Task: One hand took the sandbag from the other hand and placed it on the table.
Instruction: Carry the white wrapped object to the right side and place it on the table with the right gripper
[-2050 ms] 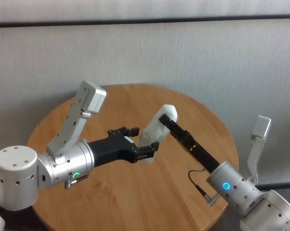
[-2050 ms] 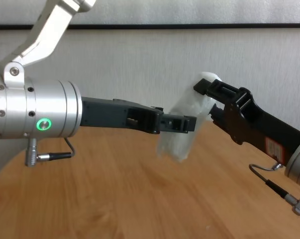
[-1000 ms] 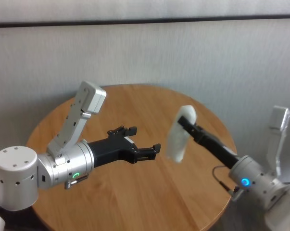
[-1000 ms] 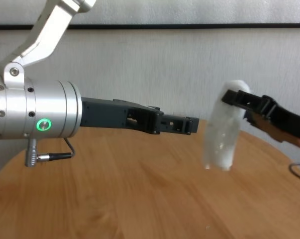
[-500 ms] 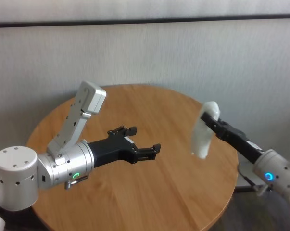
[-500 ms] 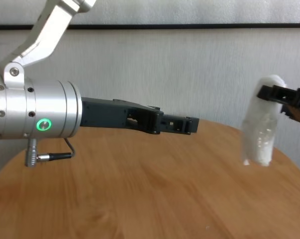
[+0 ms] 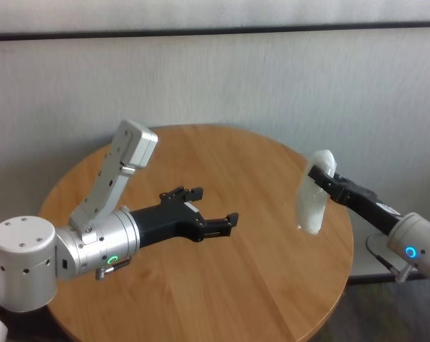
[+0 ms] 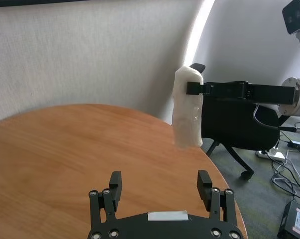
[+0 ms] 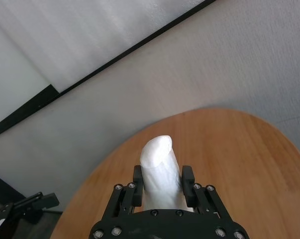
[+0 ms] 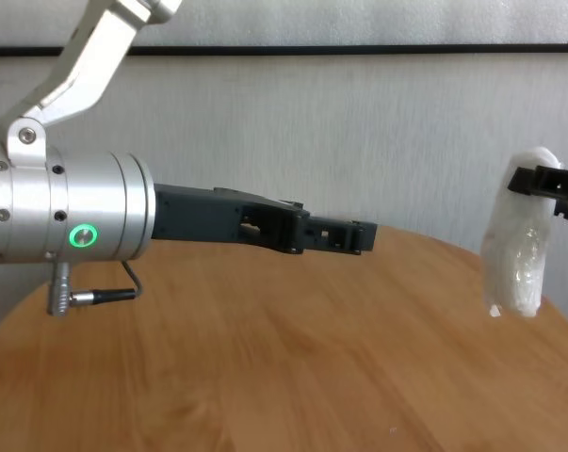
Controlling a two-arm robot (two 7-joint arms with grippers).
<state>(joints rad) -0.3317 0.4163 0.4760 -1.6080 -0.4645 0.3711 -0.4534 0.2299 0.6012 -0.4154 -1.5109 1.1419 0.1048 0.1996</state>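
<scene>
My right gripper (image 7: pixel 316 169), black and angular, is shut on the upper end of the white sandbag (image 7: pixel 312 196), which hangs upright in the air over the right edge of the round wooden table (image 7: pixel 200 285). The right wrist view shows the sandbag (image 9: pixel 159 169) clamped between the fingers. My left gripper (image 7: pixel 216 205), black with a silver wrist and a green ring, is open and empty above the table's middle, well to the left of the sandbag. In the left wrist view the sandbag (image 8: pixel 188 112) hangs beyond the open left gripper (image 8: pixel 159 177).
A grey wall stands close behind the table. A black office chair (image 8: pixel 239 134) and floor cables (image 8: pixel 289 154) lie beyond the table's right edge. My left arm's white elbow link (image 7: pixel 122 171) rises over the table's left part.
My right gripper took the sandbag out of the left gripper and carried it rightward to the table's right edge. The left gripper stayed in place, open and empty.
</scene>
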